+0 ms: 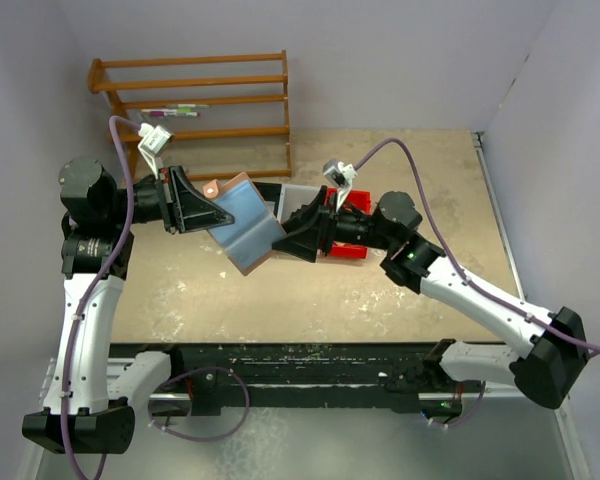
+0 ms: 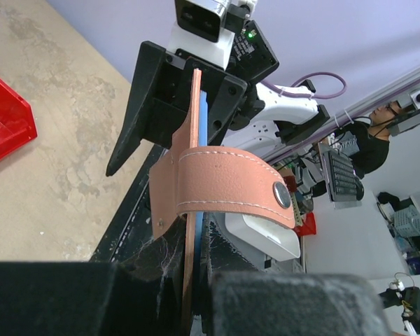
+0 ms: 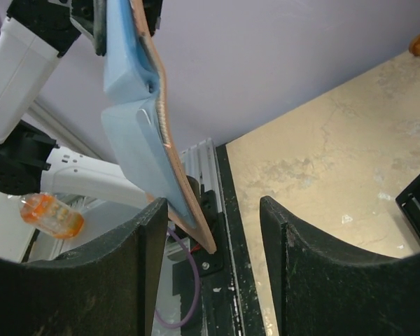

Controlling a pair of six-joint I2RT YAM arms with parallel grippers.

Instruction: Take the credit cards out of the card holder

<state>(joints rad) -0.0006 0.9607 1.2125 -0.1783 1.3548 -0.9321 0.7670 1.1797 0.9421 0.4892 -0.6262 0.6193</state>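
Card holder (image 1: 248, 225) unfolded, aloft over desk (image 1: 430, 200) centre, left gripper (image 1: 208, 212) clamped on it, right gripper (image 3: 213, 210) jaws parted, holder's edge between them, no grip evident.

The card holder (image 1: 248, 228) is hanging in mid-air between the left gripper (image 1: 205, 212) and the right gripper (image 1: 285, 235), blocking that gap. Behind it, a red bin (image 1: 350, 252) and a wooden rack (image 1: 195, 100) are crowding the far side, while the near stretch of table (image 1: 400, 300) is lying open.

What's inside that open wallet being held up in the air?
The wallet shows its light blue lining with flat pockets. No card sticks out in any view. Whatever sits inside the pockets is covered by the lining, so I cannot tell if they are full.
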